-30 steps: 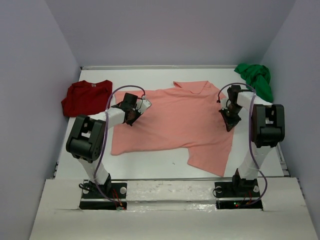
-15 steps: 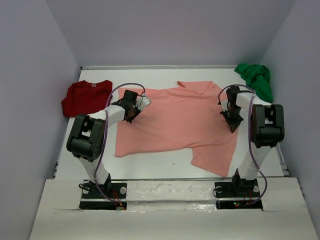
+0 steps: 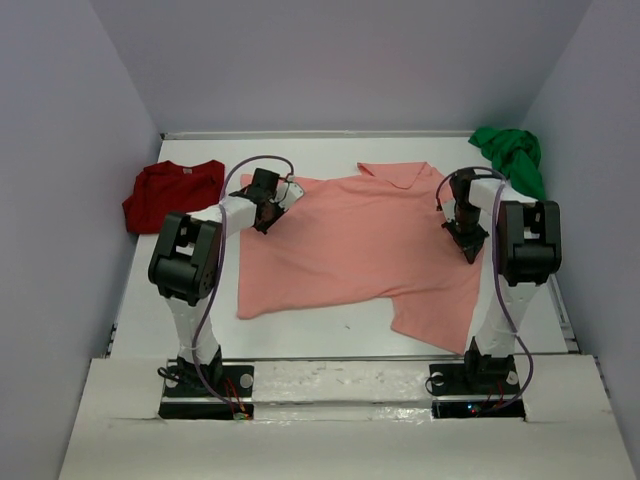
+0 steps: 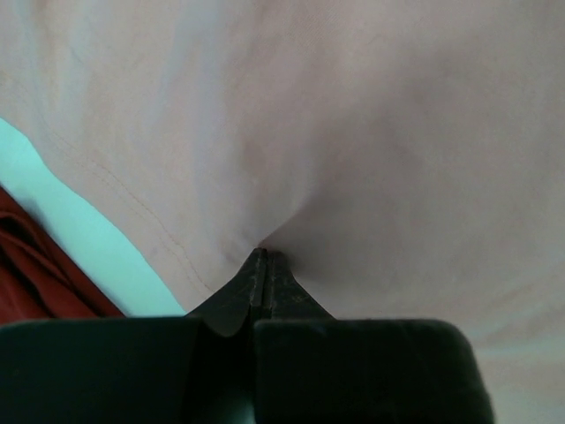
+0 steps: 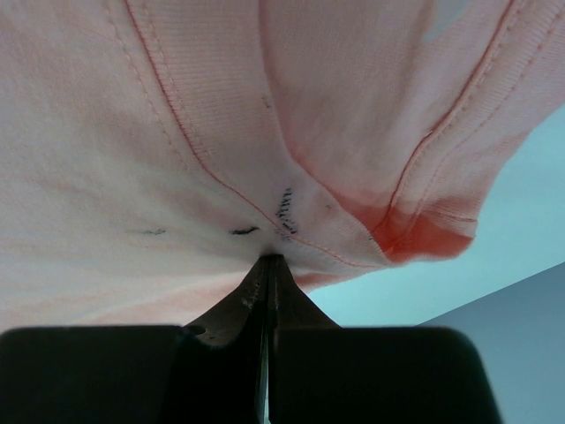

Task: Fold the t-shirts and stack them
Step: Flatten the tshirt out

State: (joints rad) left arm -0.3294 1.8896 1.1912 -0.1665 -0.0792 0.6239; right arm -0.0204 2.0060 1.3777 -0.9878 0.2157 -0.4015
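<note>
A: Salmon-pink t-shirt (image 3: 360, 245), position?

B: Spread mostly flat across the middle of the white surface (image 3: 330, 335). Collar toward the right, hem toward the left. Near right sleeve lower than the rest, closest to the near edge. Left part of the shirt's near side on a slant.

A: Left claw (image 4: 265, 254)?

B: Clenched on the salmon-pink t-shirt. Tips pressed tight together, a small peak of cloth pinched between them. Grip at the shirt's far left, at the far corner of the hem. In the wrist view, soft creases fanning out from the pinch.

A: Right claw (image 5: 270, 258)?

B: Clenched too, same shirt, at its right edge by the collar. Tips closed on a gather of cloth. Just above them, a line of seam stitching and a few small dark marks. To the right, the neckband of the collar, deeper orange where layered.

A: The other two shirts?

B: Dark red t-shirt (image 3: 172, 195) at the far left of the surface, lying fairly flat. Near the pink one's left edge, with a narrow strip of bare surface between. Bright green t-shirt (image 3: 512, 157) bunched in a heap in the far right corner, apart from the pink shirt and beyond the right arm. Neither touched by a claw.
</note>
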